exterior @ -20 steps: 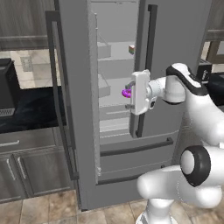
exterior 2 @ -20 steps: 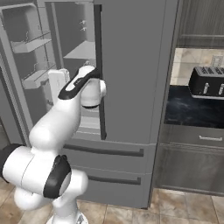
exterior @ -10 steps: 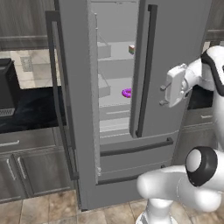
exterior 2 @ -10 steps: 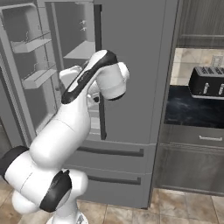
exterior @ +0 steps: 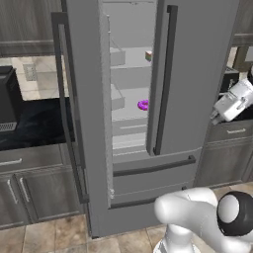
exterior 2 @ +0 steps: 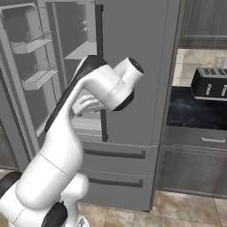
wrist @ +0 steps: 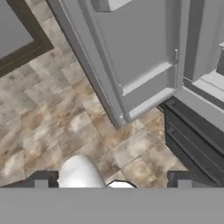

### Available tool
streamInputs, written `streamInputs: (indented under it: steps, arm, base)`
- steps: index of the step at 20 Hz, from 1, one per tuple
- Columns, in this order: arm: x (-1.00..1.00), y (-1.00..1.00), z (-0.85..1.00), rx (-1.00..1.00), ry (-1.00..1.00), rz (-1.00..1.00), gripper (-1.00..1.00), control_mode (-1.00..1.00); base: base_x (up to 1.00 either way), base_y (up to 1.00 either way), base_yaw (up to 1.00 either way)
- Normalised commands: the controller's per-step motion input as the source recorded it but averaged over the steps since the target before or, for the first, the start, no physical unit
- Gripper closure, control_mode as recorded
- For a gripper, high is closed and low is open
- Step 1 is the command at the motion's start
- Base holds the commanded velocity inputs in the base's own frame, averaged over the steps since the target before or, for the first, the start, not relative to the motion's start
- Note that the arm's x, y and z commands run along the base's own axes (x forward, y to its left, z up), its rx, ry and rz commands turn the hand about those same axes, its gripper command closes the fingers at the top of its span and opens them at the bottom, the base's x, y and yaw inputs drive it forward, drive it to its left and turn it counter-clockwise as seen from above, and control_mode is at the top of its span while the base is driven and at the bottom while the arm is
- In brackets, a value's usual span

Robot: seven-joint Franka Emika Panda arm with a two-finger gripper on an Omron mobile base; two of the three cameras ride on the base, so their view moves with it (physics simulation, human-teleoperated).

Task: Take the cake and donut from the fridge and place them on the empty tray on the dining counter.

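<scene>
The grey fridge (exterior: 197, 74) stands with its left door (exterior: 81, 99) swung open and its right door shut. On a middle shelf inside lies the purple-pink donut (exterior: 143, 104). A small multicoloured bit on a higher shelf, beside the right door's edge, is the cake (exterior: 148, 56). My gripper (exterior: 217, 116) hangs to the right of the fridge, well away from the shelves. In the hand view the gripper (wrist: 112, 180) is open, nothing between its fingertips (wrist: 41, 179), and it points down at the tiled floor beside the open door (wrist: 140, 52). The tray and the dining counter are out of view.
A black appliance (exterior: 7, 99) sits on the black counter (exterior: 34, 123) left of the fridge, above grey cabinets (exterior: 29, 188). A toaster (exterior 2: 210, 83) stands on the counter to the right. The open door's bins (exterior 2: 31, 44) jut out at the left. My arm's elbow (exterior 2: 124, 84) crosses the fridge front.
The hand has drawn back from the fridge opening near the donut and swung far right, turning to face the floor. The donut and cake stay on their shelves.
</scene>
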Motion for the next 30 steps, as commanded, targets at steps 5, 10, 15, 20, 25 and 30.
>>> streamInputs:
  steps: [5,10,15,20,25,30]
  arm:
    - [0.61,0.11,-0.76,0.07,-0.30,-0.03,-1.00,-1.00]
    - [0.59,0.21,-0.04,0.00,-0.28,-0.17,-1.00,-1.00]
    - [0.41,0.20,0.04,0.00,-0.32,-0.33,-1.00,-1.00]
    - [0.26,0.06,0.03,0.09,-0.24,-0.33,-1.00,-1.00]
    - [0.17,0.00,0.00,0.25,-0.35,-0.06,-1.00,-1.00]
    - [0.37,0.00,-0.02,0.23,-0.37,-0.01,-1.00,-1.00]
  base:
    - [0.00,0.00,0.00]
    - [0.00,0.00,0.00]
    - [0.00,0.00,0.00]
    - [0.00,0.00,0.00]
    - [0.00,0.00,0.00]
    - [0.00,0.00,0.00]
